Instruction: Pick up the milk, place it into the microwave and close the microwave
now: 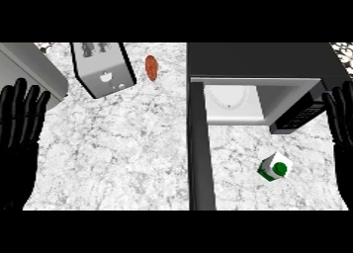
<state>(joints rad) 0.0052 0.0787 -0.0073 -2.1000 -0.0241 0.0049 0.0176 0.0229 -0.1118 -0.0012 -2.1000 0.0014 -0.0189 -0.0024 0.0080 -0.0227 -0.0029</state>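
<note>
1. Plainly, in the head view, both black hands, left and right, rest open and empty at the edges.
2. The small green-and-white milk carton stands on the marble counter, near the open dark microwave.
3. Picking up is not yet begun; the right hand should reach the carton.

milk: green/white carton, on counter | microwave: door open

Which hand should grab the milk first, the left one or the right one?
Probably the right hand. The milk stands on the counter at the right side, in front of the open microwave. The left hand is far across the counter, beyond the microwave's open door. Both hands are open.
</note>
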